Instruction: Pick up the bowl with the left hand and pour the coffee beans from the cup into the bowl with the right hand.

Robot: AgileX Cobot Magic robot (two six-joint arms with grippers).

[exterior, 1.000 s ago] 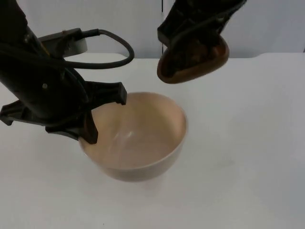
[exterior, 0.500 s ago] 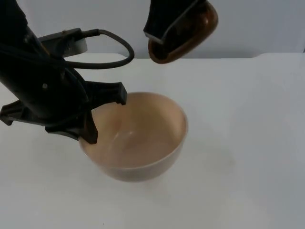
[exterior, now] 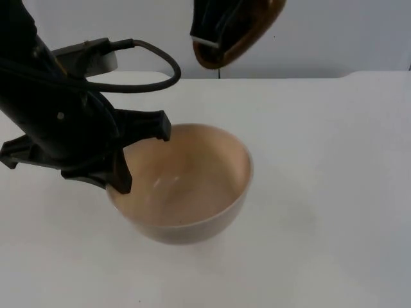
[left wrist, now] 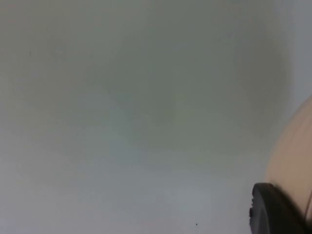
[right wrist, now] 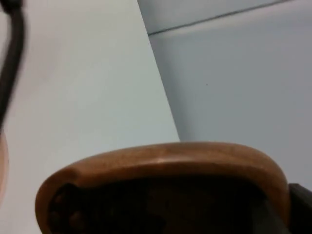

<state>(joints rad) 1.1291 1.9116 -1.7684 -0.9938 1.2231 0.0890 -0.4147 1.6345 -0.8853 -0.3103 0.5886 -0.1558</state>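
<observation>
Bowl [exterior: 186,186]: round, smooth, beige, above white table [exterior: 334,192], rim clamped by left gripper [exterior: 138,151]. Cup [exterior: 241,29]: brown, wooden, tilted, gripped by right gripper [exterior: 215,29] high behind bowl.

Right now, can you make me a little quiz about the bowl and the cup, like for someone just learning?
1. True or false: the left pincer grips the rim of the bowl.
2. Where is the cup that the right pincer holds?
A. Standing on the table
B. Up in the air behind the bowl, tilted
C. Lying inside the bowl
3. Fill in: the inside of the bowl looks ____ of coffee beans.

Key: 1 true. 2 B. 3 empty; no beans can be seen in it yet.
</observation>
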